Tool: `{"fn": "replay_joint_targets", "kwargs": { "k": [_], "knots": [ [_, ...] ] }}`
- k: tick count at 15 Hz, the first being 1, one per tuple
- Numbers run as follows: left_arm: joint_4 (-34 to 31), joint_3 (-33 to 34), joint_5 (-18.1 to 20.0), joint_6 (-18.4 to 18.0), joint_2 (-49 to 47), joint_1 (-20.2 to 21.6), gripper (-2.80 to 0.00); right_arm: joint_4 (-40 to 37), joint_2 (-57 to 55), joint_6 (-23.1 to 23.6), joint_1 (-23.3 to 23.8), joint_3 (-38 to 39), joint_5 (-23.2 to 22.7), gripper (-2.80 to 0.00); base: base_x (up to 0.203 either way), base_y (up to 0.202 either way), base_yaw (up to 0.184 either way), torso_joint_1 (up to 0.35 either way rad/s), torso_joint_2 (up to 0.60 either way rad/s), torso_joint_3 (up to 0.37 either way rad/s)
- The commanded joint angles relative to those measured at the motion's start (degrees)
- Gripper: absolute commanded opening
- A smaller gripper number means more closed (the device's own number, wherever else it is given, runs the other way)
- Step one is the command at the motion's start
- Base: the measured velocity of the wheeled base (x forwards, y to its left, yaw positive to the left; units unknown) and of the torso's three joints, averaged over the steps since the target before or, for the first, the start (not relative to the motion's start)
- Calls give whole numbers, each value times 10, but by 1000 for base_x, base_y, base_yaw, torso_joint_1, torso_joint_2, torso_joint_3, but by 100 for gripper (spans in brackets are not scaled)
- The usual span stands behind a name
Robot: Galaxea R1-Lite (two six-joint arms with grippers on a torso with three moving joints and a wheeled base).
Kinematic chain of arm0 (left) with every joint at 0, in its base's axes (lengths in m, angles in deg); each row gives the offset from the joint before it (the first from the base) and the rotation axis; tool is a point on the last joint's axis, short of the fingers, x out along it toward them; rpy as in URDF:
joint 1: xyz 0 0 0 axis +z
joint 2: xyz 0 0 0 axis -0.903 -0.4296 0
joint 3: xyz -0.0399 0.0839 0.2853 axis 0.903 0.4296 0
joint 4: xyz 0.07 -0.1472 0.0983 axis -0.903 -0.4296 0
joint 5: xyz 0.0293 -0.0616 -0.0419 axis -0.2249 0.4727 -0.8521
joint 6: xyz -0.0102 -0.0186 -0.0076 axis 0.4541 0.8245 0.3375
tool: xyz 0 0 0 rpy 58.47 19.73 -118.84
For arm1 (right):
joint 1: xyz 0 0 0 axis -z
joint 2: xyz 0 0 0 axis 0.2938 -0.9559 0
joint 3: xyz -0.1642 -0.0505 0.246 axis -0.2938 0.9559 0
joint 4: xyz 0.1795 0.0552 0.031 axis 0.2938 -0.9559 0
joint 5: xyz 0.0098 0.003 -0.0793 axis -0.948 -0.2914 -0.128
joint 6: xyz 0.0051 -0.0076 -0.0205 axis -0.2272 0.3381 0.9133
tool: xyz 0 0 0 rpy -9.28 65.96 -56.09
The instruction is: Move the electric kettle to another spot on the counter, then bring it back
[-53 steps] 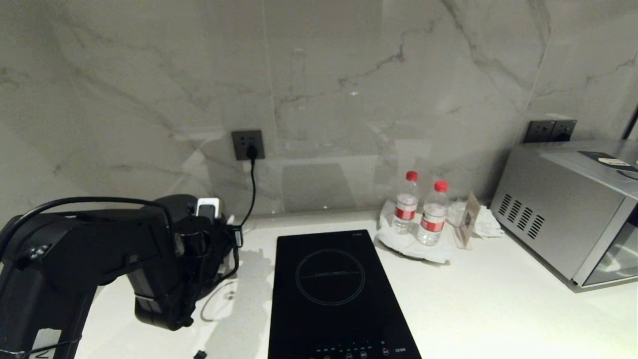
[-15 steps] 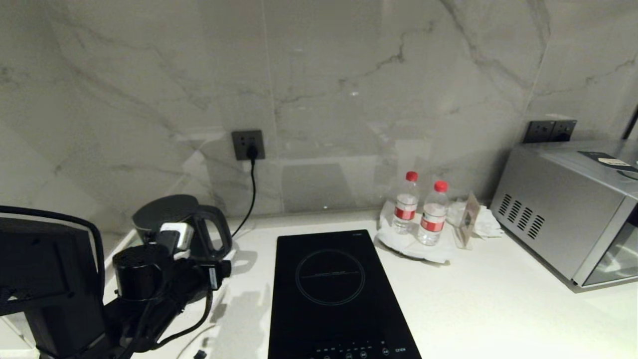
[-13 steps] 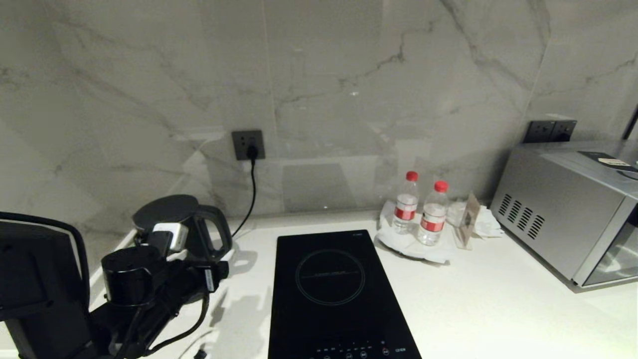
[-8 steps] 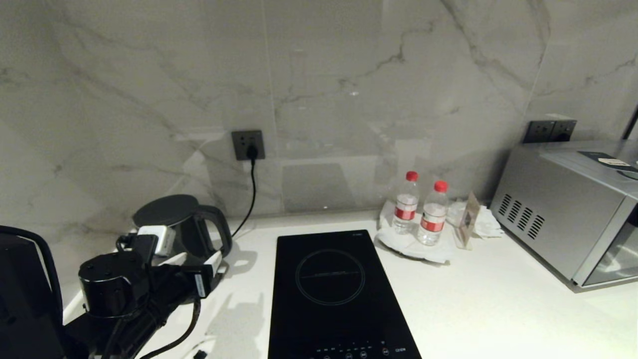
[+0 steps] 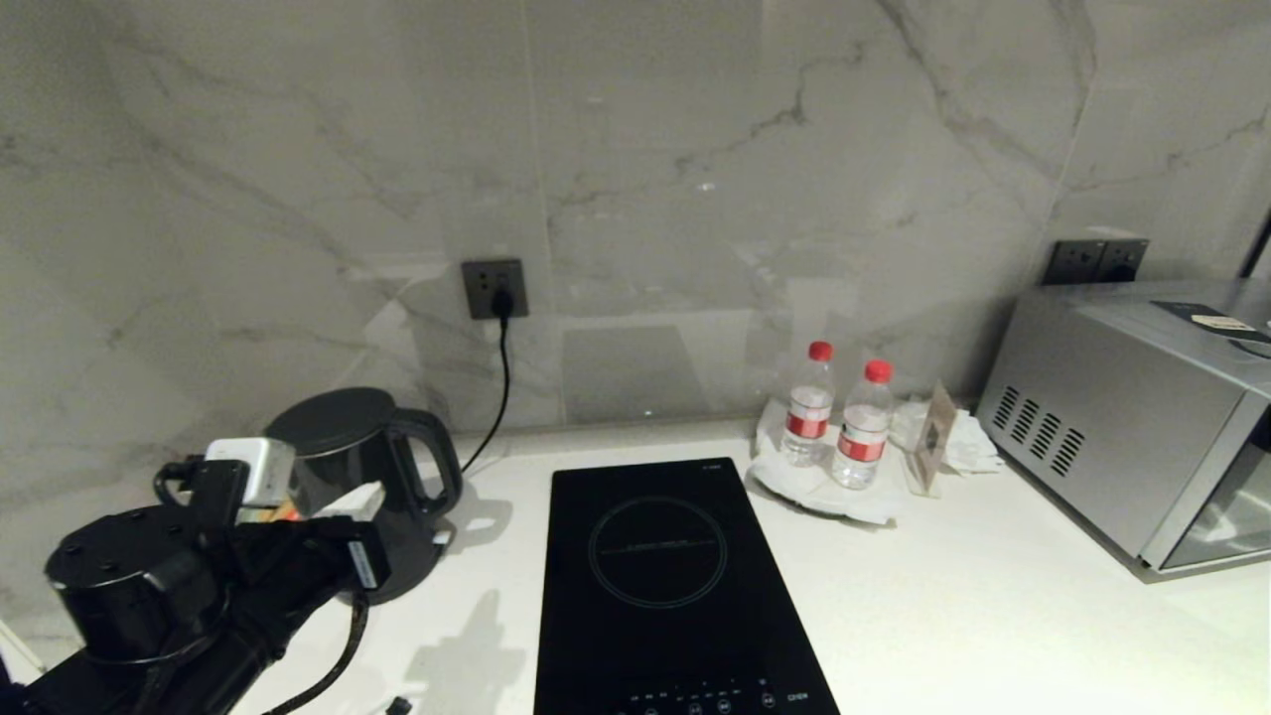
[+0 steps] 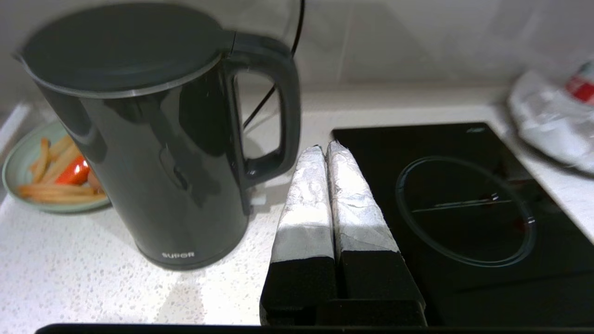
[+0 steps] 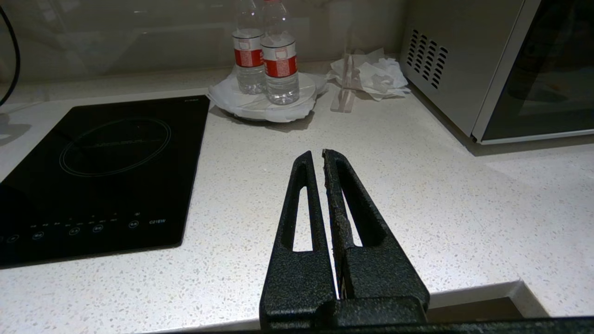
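"supor" low on the electric kettle; "c21ew" on the hob.

Left gripper now sits back from the kettle, nearer and further left than a second ago; its fingers, then apart, are pressed together, empty.

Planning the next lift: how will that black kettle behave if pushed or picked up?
The kettle is tall on a narrow foot, so a high push may tip it. Its glossy wall looks slippery; the loop handle likely grips better. Its weight depends on water, which the shut lid hides.
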Motion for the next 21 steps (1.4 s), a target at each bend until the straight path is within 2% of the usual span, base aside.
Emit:
{"fn": "replay_joint_targets", "kwargs": {
  "k": [1, 5, 7, 10, 14, 15, 17, 21],
  "knots": [
    [5, 21, -1, 0, 60, -18, -280, 0, 0, 0, 0, 0, 0, -280, 0, 0, 0, 0, 0, 0],
    [4, 31, -4, -6, 135, -35, -280, 0, 0, 0, 0, 0, 0, -280, 0, 0, 0, 0, 0, 0],
    [-27, 31, -5, -8, 194, -36, -280, 0, 0, 0, 0, 0, 0, -280, 0, 0, 0, 0, 0, 0],
    [-160, 17, -5, -11, 317, -36, -280, 0, 0, 0, 0, 0, 0, -280, 0, 0, 0, 0, 0, 0],
    [-410, -37, -5, -12, 471, -33, -280, 0, 0, 0, 0, 0, 0, -280, 0, 0, 0, 0, 0, 0],
    [-442, -43, -8, -12, 491, -26, -280, 0, 0, 0, 0, 0, 0, -280, 0, 0, 0, 0, 0, 0],
    [-453, -43, -14, -12, 499, 11, -280, 0, 0, 0, 0, 0, 0, -280, 0, 0, 0, 0, 0, 0],
    [-478, -43, -23, -12, 561, 38, -280, 0, 0, 0, 0, 0, 0, -280, 0, 0, 0, 0, 0, 0]
  ]
}}
